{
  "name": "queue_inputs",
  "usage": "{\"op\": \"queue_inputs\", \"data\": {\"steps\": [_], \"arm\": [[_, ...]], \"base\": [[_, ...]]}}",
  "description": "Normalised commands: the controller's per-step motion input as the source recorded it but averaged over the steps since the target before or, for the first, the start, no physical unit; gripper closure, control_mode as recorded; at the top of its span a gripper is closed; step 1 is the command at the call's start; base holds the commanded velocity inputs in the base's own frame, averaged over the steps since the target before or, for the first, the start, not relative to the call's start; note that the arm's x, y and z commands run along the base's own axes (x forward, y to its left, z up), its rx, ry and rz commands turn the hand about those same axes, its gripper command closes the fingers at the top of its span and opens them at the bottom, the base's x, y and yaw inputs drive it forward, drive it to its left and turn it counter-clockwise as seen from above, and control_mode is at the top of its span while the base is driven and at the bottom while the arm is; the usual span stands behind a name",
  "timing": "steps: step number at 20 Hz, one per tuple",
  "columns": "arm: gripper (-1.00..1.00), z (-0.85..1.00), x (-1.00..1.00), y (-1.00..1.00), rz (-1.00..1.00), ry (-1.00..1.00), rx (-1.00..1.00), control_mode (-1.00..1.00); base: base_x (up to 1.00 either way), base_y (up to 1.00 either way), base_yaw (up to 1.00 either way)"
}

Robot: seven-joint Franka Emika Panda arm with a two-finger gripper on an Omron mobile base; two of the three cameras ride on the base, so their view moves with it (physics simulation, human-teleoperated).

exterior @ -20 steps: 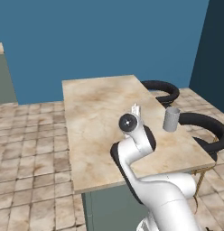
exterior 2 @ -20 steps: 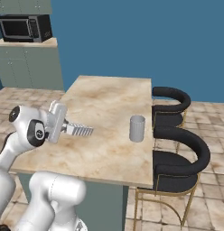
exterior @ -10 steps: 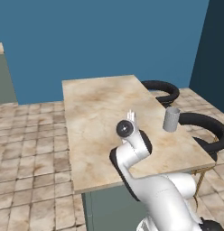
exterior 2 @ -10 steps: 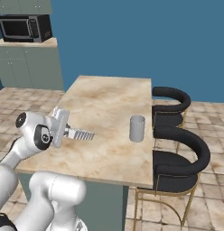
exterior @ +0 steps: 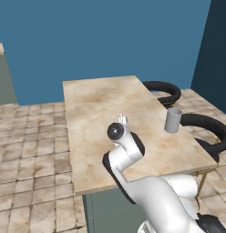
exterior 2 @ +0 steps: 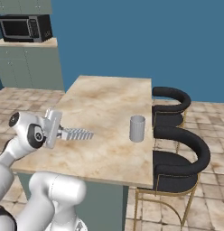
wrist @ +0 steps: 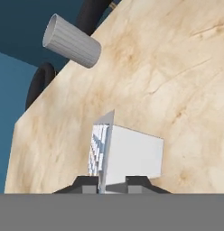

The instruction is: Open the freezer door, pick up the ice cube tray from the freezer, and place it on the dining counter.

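The arm hides most of the ice cube tray (exterior: 124, 120) in the left base view.

Light: I read even, bright, flat rendered light | Shadows: soft, faint under the grey cup (exterior 2: 137, 128) on the dining counter (exterior 2: 105, 101) | Glare: nothing blown out | Focus: sharp throughout, slightly coarse in hand view | Edges: no bending I can see

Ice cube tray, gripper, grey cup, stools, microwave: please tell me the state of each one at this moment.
ice cube tray: held on edge above the dining counter, not set down.
gripper: shut on the tray.
grey cup: upright on the counter, open end up.
stools: both pushed against the counter.
microwave: door shut.
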Motion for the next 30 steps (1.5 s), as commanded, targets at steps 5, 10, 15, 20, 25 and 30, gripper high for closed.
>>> {"op": "queue_inputs", "data": {"steps": [5,10,15,20,25,30], "arm": [[1.00,-0.29,0.00,0.22,0.00,0.17,0.03,-1.00],[1.00,-0.25,0.00,0.18,0.00,0.18,0.05,-1.00],[1.00,-0.16,0.00,0.07,0.00,0.12,0.04,-1.00],[1.00,-0.09,0.00,0.01,0.00,0.05,0.01,-1.00],[1.00,-0.23,0.00,0.01,0.00,0.06,0.00,-1.00],[1.00,-0.20,0.00,0.00,0.00,0.05,0.01,-1.00]], "base": [[0.00,0.00,0.00],[0.00,0.00,0.00],[0.00,0.00,0.00],[0.00,0.00,0.00],[0.00,0.00,0.00],[0.00,0.00,0.00]]}}
